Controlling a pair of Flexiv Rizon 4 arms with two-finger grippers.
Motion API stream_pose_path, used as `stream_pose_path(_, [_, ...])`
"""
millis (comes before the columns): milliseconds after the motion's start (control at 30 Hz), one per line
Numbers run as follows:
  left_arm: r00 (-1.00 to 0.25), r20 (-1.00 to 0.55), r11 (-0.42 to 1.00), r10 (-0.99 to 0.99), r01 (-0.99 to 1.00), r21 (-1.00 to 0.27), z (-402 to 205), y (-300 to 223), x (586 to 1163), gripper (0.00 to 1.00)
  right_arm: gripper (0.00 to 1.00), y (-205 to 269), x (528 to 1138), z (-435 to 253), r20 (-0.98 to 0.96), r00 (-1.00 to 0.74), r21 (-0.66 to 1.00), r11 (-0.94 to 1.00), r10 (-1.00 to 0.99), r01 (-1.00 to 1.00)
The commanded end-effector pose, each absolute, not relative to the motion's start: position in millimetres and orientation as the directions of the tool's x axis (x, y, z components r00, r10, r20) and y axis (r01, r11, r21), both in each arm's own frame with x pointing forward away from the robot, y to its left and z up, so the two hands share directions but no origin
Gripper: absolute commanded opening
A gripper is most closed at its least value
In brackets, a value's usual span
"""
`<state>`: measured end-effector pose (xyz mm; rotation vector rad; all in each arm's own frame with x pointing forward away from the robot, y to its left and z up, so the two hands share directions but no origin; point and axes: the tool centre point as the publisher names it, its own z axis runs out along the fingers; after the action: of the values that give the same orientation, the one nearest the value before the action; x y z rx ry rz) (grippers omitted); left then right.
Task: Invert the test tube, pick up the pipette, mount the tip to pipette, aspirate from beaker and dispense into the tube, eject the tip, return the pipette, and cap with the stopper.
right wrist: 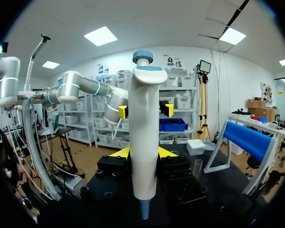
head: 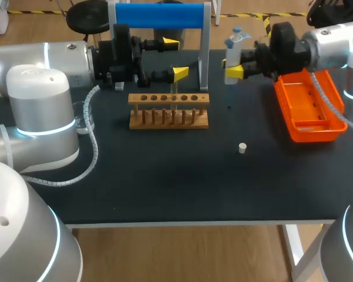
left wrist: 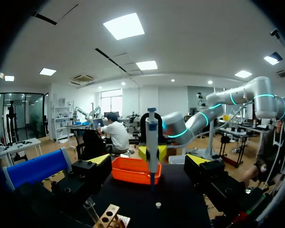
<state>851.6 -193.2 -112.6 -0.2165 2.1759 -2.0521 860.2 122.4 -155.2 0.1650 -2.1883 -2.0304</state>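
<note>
The right gripper pinches the pipette from both sides and holds it straight up, above the table next to the orange tray. The left gripper has its fingers spread wide with nothing in them, just above the wooden rack where the glass test tube stands. The little white stopper sits alone on the black table.

Bright, even light falls from ceiling panels, which burn out to plain white in both wrist views. The black table is matte and takes no glare. The test tube rack and the stopper cast only faint, soft shadows on it. The silver shell of the left arm carries pale highlights. The white pipette is evenly lit. Straight lines bow towards the wrist views' rims.
</note>
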Motion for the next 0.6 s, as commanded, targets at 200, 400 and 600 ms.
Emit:
stream_pose_path(200, [-0.979,-0.005,0.058,-0.203,-0.007,-0.998,-112,-193,851,1.00,0.00,163,868,-152,0.027,-0.979,0.998,0.065,-0.200,0.014])
stream_pose_path(400, [-0.979,-0.005,0.058,-0.203,-0.007,-0.998,-112,-193,851,1.00,0.00,180,866,-151,0.019,-0.978,0.998,0.057,-0.208,0.007])
stream_pose_path(600, [-0.979,-0.005,0.058,-0.203,-0.007,-0.998,-112,-193,851,1.00,0.00,190,865,-153,0.016,-0.976,0.998,0.059,-0.216,0.003])
